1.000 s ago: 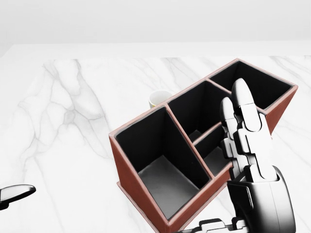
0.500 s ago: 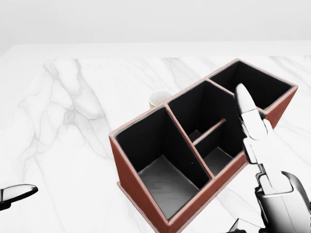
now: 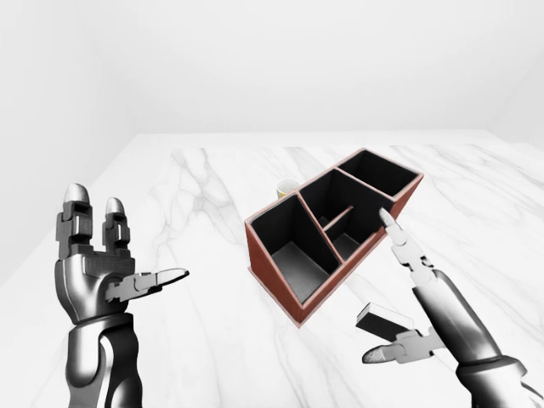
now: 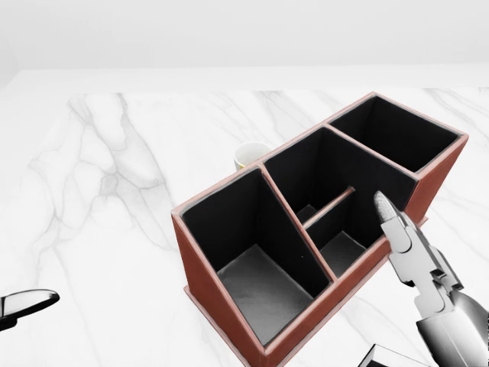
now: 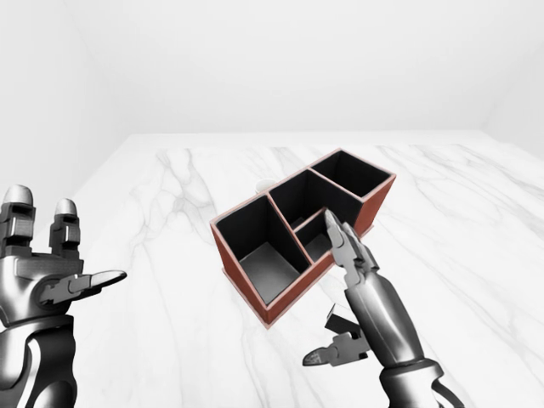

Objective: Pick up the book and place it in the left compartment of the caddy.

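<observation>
The red-brown caddy [image 4: 200, 264] with black compartments stands slanted on the white marble table [image 4: 114, 199]; its large left compartment [image 4: 256, 287] holds nothing. A small dark book [image 3: 382, 320] lies on the table to the right of the caddy's near corner, and only its corner [image 4: 388, 357] shows in the head view. My right hand [image 3: 381, 289] is open, fingers stretched toward the caddy and thumb below the book; whether it touches the book I cannot tell. My left hand [image 3: 127, 242] is raised and open at the left, far from both.
A small pale yellow cup [image 4: 250, 155] stands just beyond the caddy's far wall. The marble table runs wide to the left and right under a plain white background.
My right hand has dropped toward the bottom right of the head view, uncovering the caddy's middle compartments. The book's corner now shows at the bottom edge. Caddy and left hand unchanged.
</observation>
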